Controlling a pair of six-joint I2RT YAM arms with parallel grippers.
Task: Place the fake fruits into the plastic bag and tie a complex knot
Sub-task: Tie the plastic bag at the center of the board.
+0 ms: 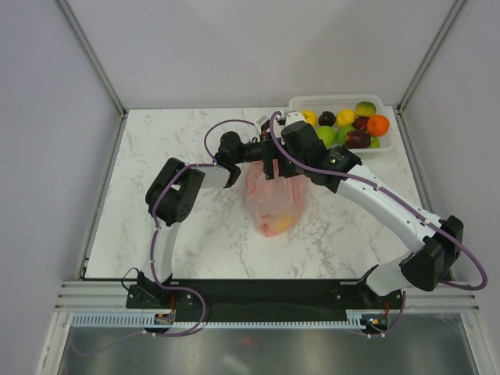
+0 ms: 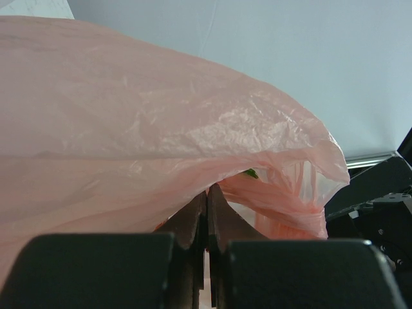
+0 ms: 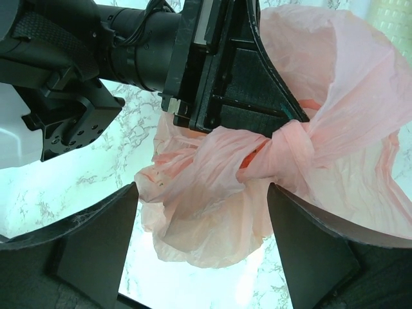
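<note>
1. Marble tabletop [image 1: 130, 233] under the plastic bag [image 1: 273, 199], knot [image 3: 286, 138] at its neck.
2. My left gripper [image 2: 207, 196] reaches in level, pinched shut on the bag's neck.
3. Over the bag my right gripper [image 3: 201, 187] hangs, fingers wide, holding nothing.

You have a white marble worktop [image 1: 156, 133] with a pink plastic bag [image 1: 273, 205] near its middle and a white basket [image 1: 306, 102] at its far right corner.

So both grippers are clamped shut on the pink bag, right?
Only the left gripper is shut on the plastic bag. The right wrist view shows the right gripper open, its jaws apart either side of the bunched plastic.
</note>
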